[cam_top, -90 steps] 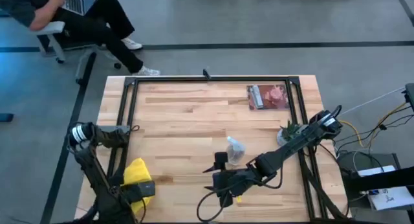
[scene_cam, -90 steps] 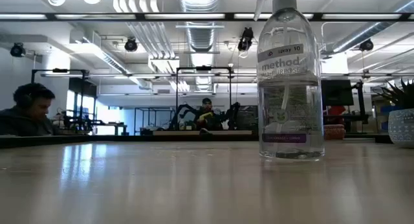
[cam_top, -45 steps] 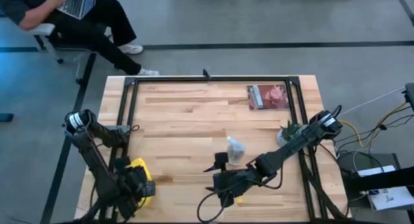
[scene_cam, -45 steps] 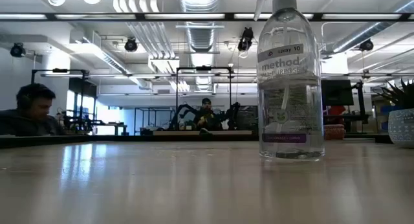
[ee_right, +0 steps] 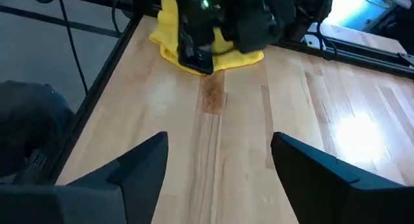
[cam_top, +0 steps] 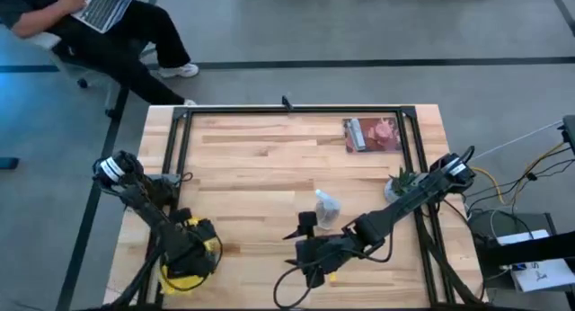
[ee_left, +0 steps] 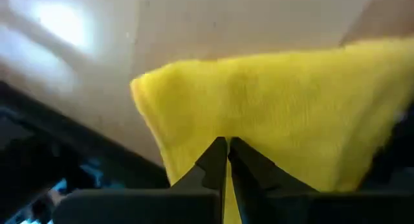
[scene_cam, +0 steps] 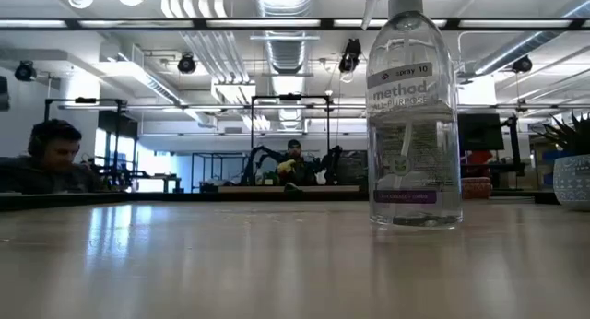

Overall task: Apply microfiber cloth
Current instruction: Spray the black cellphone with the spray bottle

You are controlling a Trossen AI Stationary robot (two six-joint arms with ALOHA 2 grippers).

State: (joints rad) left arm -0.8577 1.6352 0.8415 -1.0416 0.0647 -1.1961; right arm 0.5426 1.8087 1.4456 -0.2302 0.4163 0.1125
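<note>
**Left gripper closed on the cloth at the counter's lower-left corner**

High view: the left gripper [cam_top: 193, 248] sits on the microfiber cloth [cam_top: 184, 277], which lies bunched at the lower left of the frame, near the edge of the counter [cam_top: 269, 158]. In the left wrist view the two fingers [ee_left: 217, 160] meet with yellow fabric pinched between them, a grip suited to lifting or dragging soft material by a fold. The right gripper [cam_top: 310, 257] rests low at lower centre, fingers spread wide and empty in its wrist view, apparently waiting. The spray bottle [cam_top: 326, 209] stands upright just above it, well apart from the cloth. A seated person [cam_top: 99, 23] occupies the upper left, off the counter.
</note>
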